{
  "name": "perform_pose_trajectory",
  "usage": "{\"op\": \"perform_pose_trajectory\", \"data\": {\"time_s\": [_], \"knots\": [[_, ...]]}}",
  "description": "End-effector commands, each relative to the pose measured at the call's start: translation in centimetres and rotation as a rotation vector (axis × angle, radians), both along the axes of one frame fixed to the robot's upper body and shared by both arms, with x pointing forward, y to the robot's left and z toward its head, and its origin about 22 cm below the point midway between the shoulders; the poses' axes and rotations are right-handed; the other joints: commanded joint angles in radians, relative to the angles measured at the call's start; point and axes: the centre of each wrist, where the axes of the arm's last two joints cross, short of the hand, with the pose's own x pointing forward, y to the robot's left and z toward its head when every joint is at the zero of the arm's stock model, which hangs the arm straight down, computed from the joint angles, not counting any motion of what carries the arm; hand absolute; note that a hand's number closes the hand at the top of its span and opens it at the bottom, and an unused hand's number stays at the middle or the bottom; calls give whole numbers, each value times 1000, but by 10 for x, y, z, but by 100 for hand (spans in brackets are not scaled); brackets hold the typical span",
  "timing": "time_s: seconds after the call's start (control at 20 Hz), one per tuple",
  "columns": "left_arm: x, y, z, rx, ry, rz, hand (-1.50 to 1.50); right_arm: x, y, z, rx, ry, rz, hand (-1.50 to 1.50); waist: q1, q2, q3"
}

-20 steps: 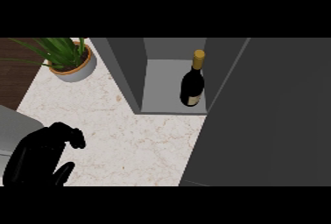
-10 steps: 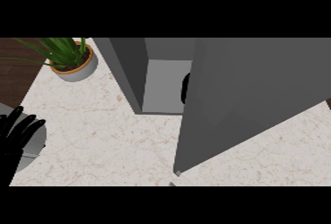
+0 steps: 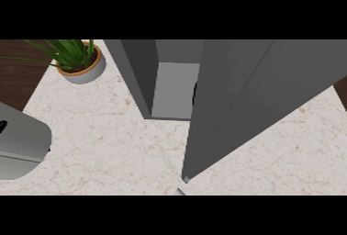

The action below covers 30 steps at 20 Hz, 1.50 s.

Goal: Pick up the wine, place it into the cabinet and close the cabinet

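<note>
The wine (image 3: 194, 95) showed only as a dark sliver inside the cabinet (image 3: 139, 73), behind the edge of the door (image 3: 251, 92), which stood partly shut. The left hand (image 3: 2, 126) barely showed at the surface's (image 3: 102, 137) left edge; whether it was open or closed could not be told. A plant (image 3: 78, 59) stood back left.

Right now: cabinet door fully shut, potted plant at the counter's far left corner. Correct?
Not fully shut. The head view shows the cabinet door standing ajar, with a gap open onto the cabinet's pale inside. The potted plant is at the far left corner of the counter, as you said.
</note>
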Motion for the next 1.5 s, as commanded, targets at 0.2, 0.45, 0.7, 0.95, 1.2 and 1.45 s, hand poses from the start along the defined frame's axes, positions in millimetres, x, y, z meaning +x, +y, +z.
{"op": "perform_pose_trajectory", "data": {"time_s": [0.2, 0.45, 0.7, 0.95, 1.2, 1.45], "knots": [[-7, 26, 1, 8, -10, -11, -150, 16, 52, 15, 114, -22, -51, 150, 8, 5, -1], [1, 38, 12, -2, -30, -39, -150, 59, 66, 30, 138, -45, -166, 150, 26, 17, -1], [-4, 42, 16, 15, -24, -27, -150, 107, 88, 40, 77, -39, -200, 150, 28, 18, 4], [-6, 48, 15, 15, -27, -35, -150, 155, 86, 64, 75, -25, -160, 150, 21, 20, 4], [1, 56, 19, 16, -39, -21, -150, 181, 94, 50, -9, 54, -31, 150, 32, 32, 3], [2, 45, 28, 22, -30, -70, -150, 187, 104, 38, -264, 178, 263, 150, 59, 27, 5]]}}
